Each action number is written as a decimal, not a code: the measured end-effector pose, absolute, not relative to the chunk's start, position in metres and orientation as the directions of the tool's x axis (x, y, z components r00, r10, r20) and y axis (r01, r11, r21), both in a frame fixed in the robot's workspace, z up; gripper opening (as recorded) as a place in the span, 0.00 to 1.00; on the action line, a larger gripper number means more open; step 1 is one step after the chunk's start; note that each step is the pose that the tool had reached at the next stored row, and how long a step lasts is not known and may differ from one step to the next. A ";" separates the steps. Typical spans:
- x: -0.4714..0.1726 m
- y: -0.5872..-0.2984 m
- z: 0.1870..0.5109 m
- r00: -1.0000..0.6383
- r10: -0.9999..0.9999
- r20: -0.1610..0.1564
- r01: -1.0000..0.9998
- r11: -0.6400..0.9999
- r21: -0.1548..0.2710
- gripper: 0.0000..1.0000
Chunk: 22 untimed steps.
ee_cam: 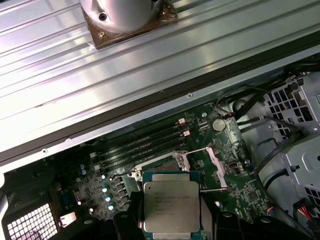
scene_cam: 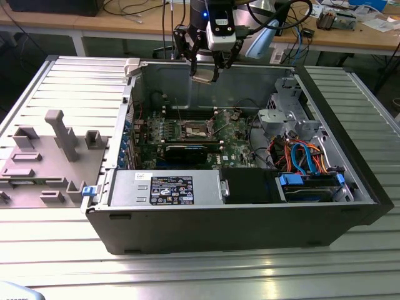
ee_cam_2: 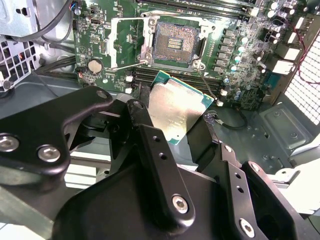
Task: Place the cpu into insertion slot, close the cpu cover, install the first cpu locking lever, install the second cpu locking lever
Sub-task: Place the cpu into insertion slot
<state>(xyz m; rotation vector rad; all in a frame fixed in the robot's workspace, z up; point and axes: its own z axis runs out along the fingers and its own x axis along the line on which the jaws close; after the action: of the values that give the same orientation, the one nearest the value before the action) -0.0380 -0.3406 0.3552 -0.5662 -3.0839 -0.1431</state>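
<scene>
My gripper (scene_cam: 204, 74) hangs over the back wall of the open computer case, shut on the cpu (scene_cam: 201, 78). In both wrist views the cpu (ee_cam_2: 175, 111) (ee_cam: 171, 205) is a flat silvery square with a green edge, pinched between two black fingers (ee_cam_2: 150, 145). It is well above the green motherboard (scene_cam: 234, 134). The insertion slot (ee_cam_2: 173, 44) (ee_cam: 167, 161) lies bare below, its dark contact field exposed. The cpu cover (ee_cam_2: 129, 42) (ee_cam: 207, 167) is swung open to one side of the slot. Two thin locking levers (scene_cam: 177, 114) stand raised beside the slot.
A grey power supply (scene_cam: 165, 187) fills the case's front. A drive cage with blue and orange cables (scene_cam: 303, 156) sits at the exterior view's right. A black card (scene_cam: 184, 152) lies just in front of the slot. A grey fixture (scene_cam: 53, 153) stands outside the case on the left.
</scene>
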 end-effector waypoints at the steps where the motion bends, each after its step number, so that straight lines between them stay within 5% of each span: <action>1: -0.038 -0.341 0.355 -0.935 0.355 0.019 0.355 0.931 0.089 0.55; 22: -0.038 -0.341 0.355 -0.931 0.365 0.019 0.366 0.927 0.089 0.55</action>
<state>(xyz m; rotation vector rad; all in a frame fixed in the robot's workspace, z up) -0.0380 -0.3407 0.3552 -0.5844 -3.0810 -0.1434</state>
